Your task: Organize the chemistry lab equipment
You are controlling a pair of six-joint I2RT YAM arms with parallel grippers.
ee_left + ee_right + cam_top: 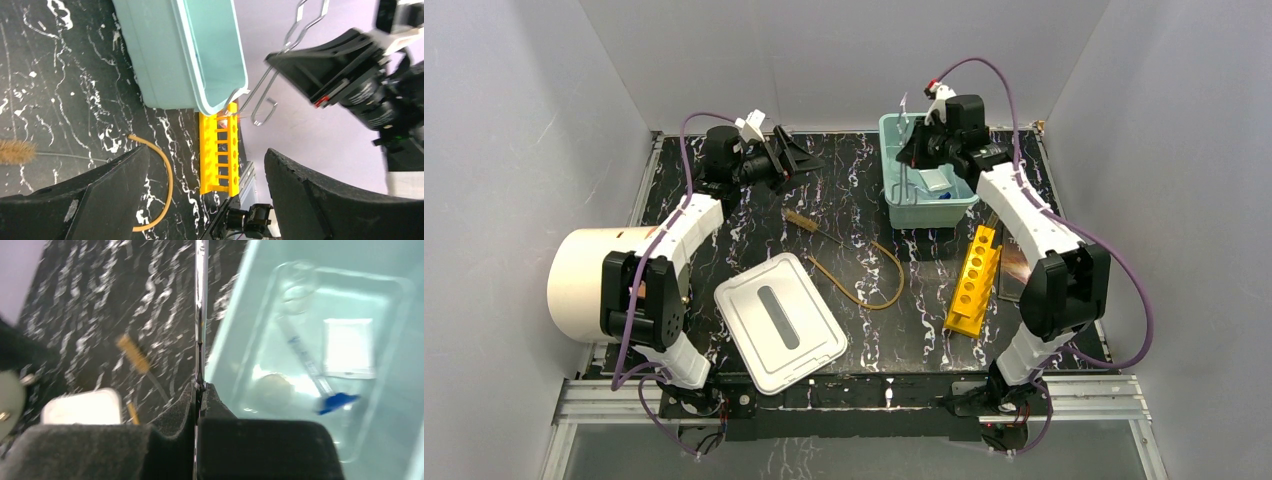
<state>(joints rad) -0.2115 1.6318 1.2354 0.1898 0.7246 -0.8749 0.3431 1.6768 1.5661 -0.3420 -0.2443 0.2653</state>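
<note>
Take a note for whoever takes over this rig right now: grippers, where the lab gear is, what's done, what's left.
Left gripper: open, empty, above the table.
Right gripper: shut on the metal tongs, held at the rim of the teal bin, not yet released.
Done: white packet, blue piece and clear glassware lie in the bin.
Left: drop the tongs in. The brush and amber tubing lie on the table. The white lid is off, and the yellow rack lies beside the bin.
</note>
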